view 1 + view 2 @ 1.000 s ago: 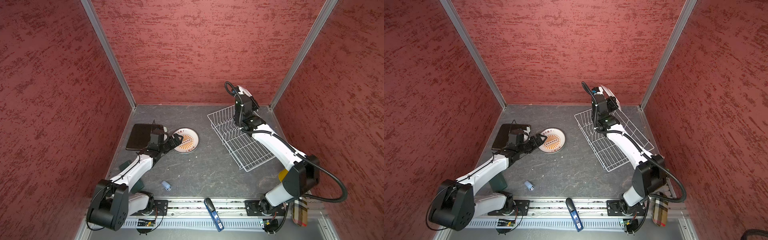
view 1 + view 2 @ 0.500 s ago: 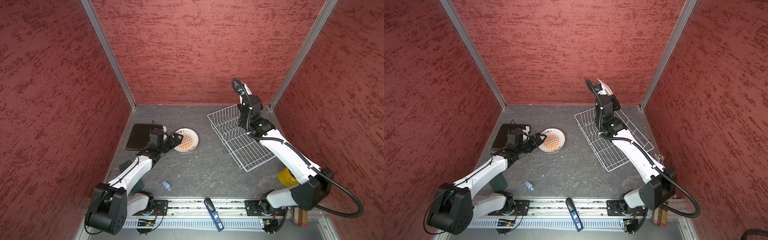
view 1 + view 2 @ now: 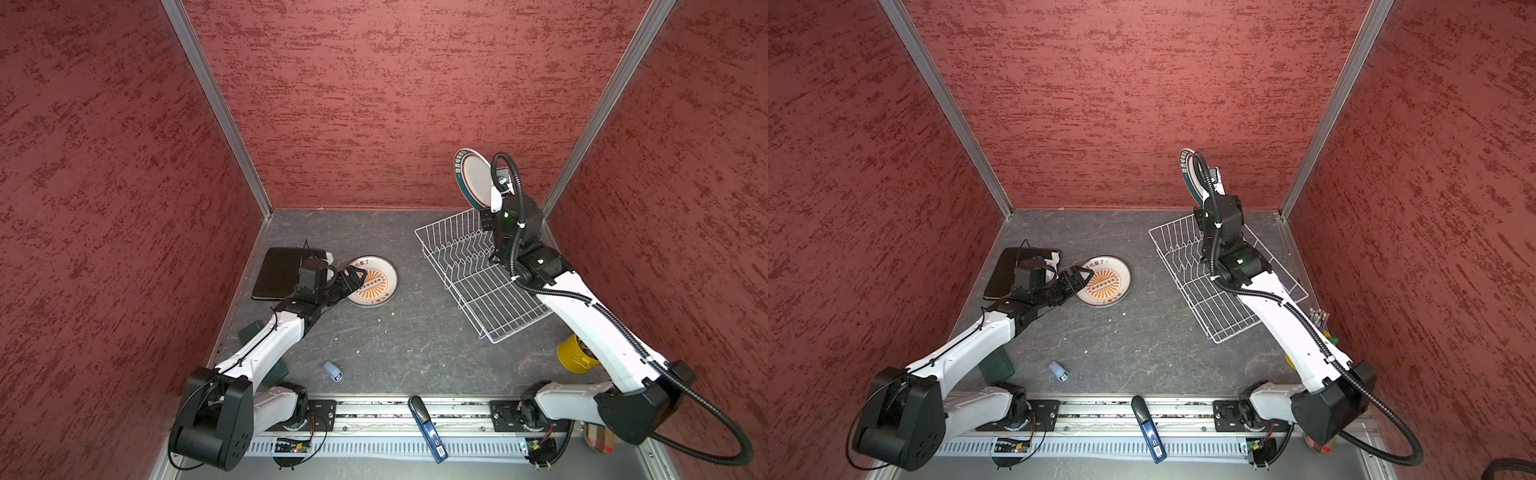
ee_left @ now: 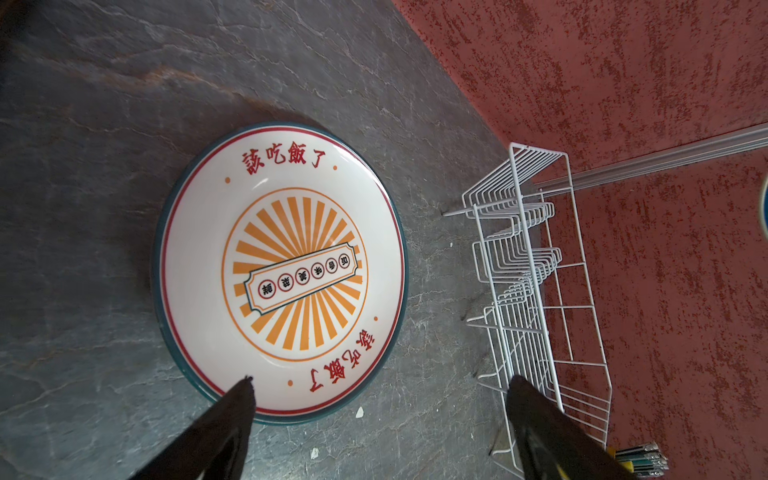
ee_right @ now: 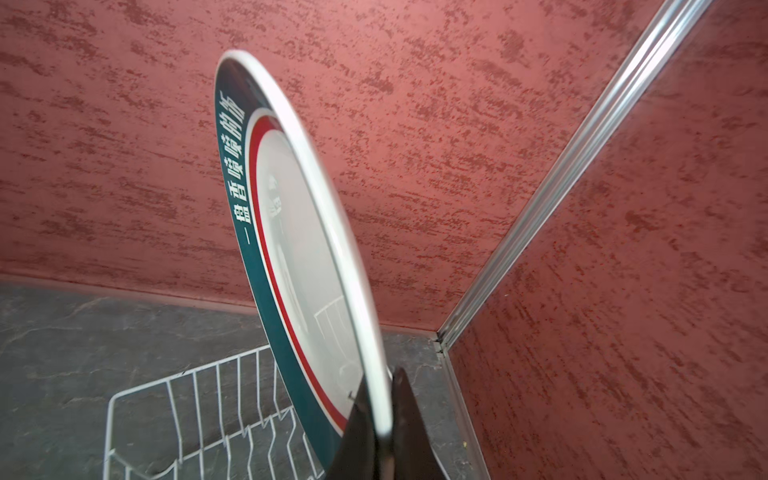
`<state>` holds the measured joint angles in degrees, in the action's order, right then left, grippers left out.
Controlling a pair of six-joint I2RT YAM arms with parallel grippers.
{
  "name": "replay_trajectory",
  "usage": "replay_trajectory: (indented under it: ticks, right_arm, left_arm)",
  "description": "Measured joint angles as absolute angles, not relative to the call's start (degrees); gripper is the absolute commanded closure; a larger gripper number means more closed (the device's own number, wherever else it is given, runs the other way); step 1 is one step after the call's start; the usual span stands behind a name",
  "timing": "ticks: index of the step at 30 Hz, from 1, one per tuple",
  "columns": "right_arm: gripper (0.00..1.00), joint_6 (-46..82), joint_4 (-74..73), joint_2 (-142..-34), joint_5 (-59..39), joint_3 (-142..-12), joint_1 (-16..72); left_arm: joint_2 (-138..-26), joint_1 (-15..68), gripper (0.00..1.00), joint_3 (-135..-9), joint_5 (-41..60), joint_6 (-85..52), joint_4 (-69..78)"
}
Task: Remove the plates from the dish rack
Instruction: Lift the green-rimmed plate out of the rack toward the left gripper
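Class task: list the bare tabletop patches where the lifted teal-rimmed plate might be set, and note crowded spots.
Widest: the middle strip between the sunburst plate and the dish rack, reaching forward to the small blue object. Narrower: along the back wall behind the sunburst plate. Crowded: the left, where the dark square plate and sunburst plate lie close together.

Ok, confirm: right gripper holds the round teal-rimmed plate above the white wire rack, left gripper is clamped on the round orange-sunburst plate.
Not clamped: the left wrist view shows the left gripper open, fingers spread at the edge of the round orange-sunburst plate. The rest stands.
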<state>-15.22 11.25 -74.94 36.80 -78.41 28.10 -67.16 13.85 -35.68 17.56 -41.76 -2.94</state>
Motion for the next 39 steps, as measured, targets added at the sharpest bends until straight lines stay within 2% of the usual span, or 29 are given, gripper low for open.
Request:
replay_trajectory:
  ticks: [18,39]
  right_arm:
    - [1.00,3.2,14.0,-67.8,21.5,-65.9,28.1]
    - [1.00,18.2,10.5,-68.4,4.8,-58.5,28.1]
  left_arm:
    - [-67.0,13.8,0.05,-35.7,17.6,-41.8,-2.1]
    - [-66.6,14.1,0.06,-34.4,19.1,-43.1,2.4]
